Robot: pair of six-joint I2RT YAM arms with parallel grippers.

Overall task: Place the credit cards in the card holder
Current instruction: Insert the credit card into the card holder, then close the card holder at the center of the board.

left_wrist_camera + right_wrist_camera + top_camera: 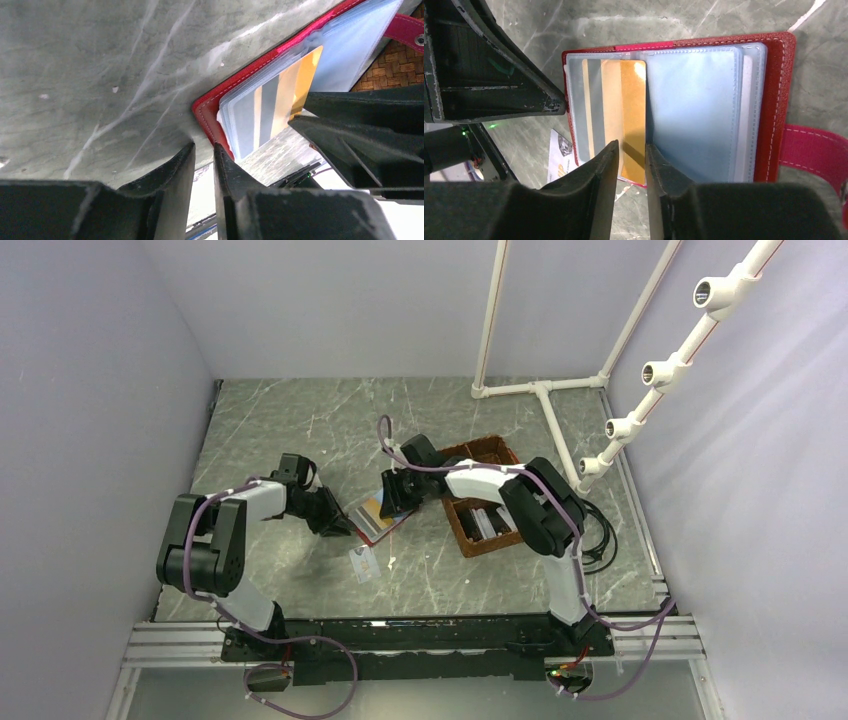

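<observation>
- Card holder (780,100) lies open and flat on the table (280,420), between the two grippers, just beside the woven basket (387,65). Snap tab (814,150) hangs off its far side.
- Tan-orange card (624,100) sits in the left-hand clear sleeve. Its lower edge reaches almost to the red border; I cannot tell whether it is fully seated.
- Right gripper (630,147): released. The jaws stand a narrow gap apart above the card's lower edge, and the card face shows through the gap with nothing pinched.
- Left gripper (204,146): jaws slightly apart, holding nothing. One fingertip rests at the holder's left edge, apparently pinning it.
- White card (362,562) lies loose on the table, near the holder's front corner and not touching it.
- Judged step: finish seating the tan-orange card, then fetch the white one.
- To do it well: keep the left fingertip down on the leather so the holder cannot slide. Push the card along its short axis only, with a fingertip on its exposed edge, not on the sleeve.
- The neighbouring sleeve (694,110) looks empty, a candidate for the next card.
- Risk: a thin card flat on stone is hard to pinch; tipping one edge up first looks necessary.
</observation>
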